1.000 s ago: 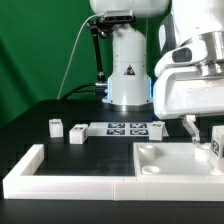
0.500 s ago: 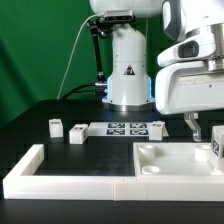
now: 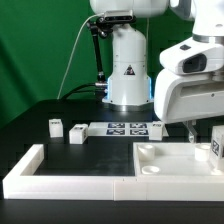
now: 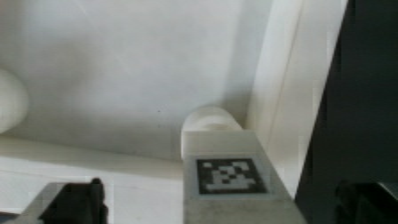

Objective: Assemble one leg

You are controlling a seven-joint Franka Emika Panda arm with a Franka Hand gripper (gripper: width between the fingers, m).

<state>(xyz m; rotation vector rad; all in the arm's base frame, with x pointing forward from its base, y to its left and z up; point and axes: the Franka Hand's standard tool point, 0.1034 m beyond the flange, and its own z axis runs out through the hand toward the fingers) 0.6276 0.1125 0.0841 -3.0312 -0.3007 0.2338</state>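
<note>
My gripper is wide open and empty, straddling the leg on the square panel. I should centre on it, then close squarely on its sides.

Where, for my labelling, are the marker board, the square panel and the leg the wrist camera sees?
marker board (image 3: 128,127): exterior view, its tagged top face.
square panel (image 3: 182,160): exterior view, bare top surface.
leg (image 4: 224,172): wrist view, its square tag.

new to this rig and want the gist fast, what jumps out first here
The big white gripper hangs over the square panel at the exterior view's right, jaws open around a tagged leg. Two more small white blocks sit on the black table at that view's left.
</note>
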